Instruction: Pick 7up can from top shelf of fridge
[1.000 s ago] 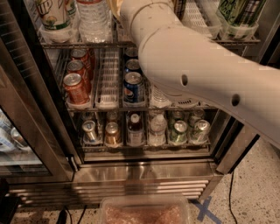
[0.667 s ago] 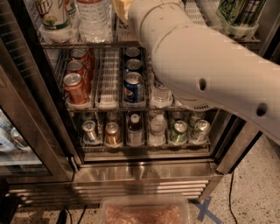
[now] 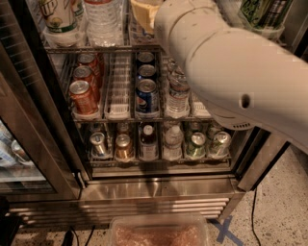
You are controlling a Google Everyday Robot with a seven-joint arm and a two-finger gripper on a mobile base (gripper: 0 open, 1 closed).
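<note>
The 7up can (image 3: 58, 14), whitish with green letters and a fruit picture, stands at the far left of the top shelf (image 3: 96, 48), in a clear bin, with its top cut off by the frame edge. My white arm (image 3: 231, 72) crosses from the right and rises toward the top shelf's middle. The gripper at its end is out of view above the frame. The arm's end is right of the can, with a clear water bottle (image 3: 103, 19) between them. The fridge (image 3: 154, 190) stands open in front of me.
Green-and-black cans (image 3: 262, 14) stand top right. The middle rack holds red cans (image 3: 83, 96), blue cans (image 3: 146, 93) and a bottle (image 3: 177, 98). The lower rack holds several cans and bottles (image 3: 147, 141). The glass door (image 3: 21, 144) is at the left. A pinkish bin (image 3: 159, 233) is on the floor.
My arm has shifted a little to the right and now covers less of the middle rack. The cans and bottles have not moved.
</note>
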